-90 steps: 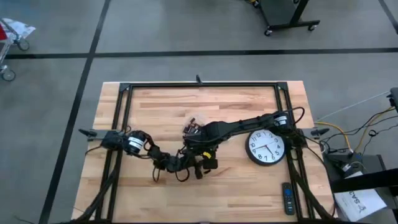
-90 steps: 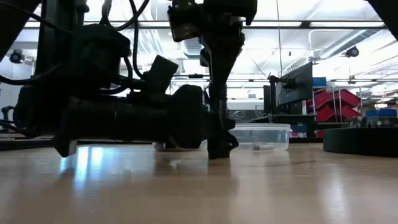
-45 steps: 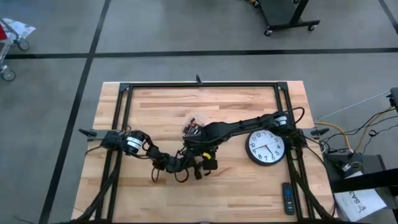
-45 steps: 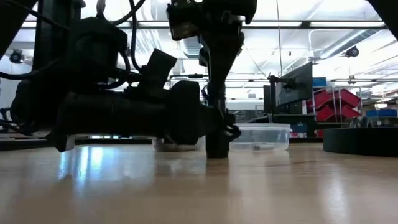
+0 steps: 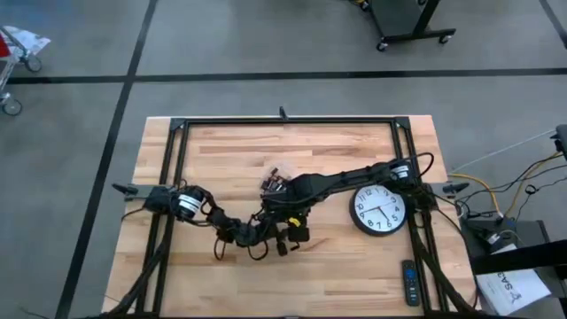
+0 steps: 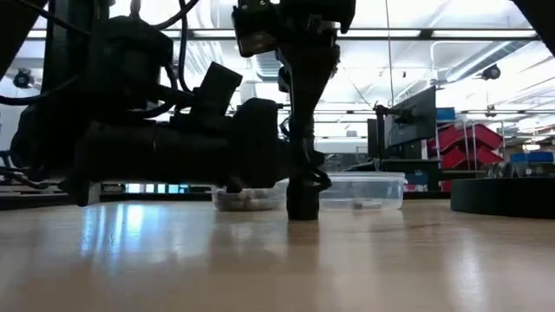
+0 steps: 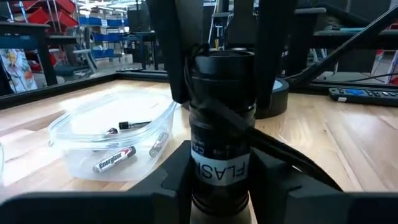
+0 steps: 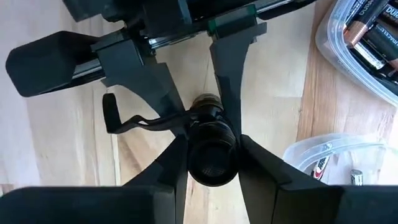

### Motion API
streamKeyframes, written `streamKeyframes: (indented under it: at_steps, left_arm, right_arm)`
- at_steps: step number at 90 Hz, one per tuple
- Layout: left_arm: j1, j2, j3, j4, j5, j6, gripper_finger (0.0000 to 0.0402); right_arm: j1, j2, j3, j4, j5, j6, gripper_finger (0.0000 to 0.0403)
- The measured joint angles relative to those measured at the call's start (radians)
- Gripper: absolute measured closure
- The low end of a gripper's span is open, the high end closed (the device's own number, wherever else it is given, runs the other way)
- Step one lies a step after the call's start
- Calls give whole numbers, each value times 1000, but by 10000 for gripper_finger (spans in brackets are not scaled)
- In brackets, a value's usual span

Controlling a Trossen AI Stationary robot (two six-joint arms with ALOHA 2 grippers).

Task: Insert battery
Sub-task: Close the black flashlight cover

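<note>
From my seat I see a grey floor [image 5: 266, 44] crossed by dark lines around the wooden desk [image 5: 230, 151]. A black wheeled stand [image 5: 407, 22] sits beyond it. Level across the desk, bright ceiling lights [image 6: 451, 17] glare, with a monitor [image 6: 414, 113] and red bins [image 6: 473, 143] behind.

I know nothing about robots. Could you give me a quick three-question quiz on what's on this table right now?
1. True or false: the flashlight lies flat on the table.
2. What is in the clear tub? A screws, B batteries, C coins.
3. Fill in: the clock lies beside the ___ arm.

Key: 1 false, it stands upright, gripped by the left pincer and the right pincer. 2 B. 3 right.
</note>
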Motion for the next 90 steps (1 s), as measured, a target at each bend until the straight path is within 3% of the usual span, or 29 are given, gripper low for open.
streamKeyframes:
  at_steps: [51, 90]
  left_arm:
    - [0, -1, -3, 0, -18, -11, 308]
    - [1, -2, -5, 0, -39, -10, 308]
  right_arm:
    - [0, 0, -1, 24, 7, 351, 312]
    - [-1, 11, -4, 14, 3, 162, 265]
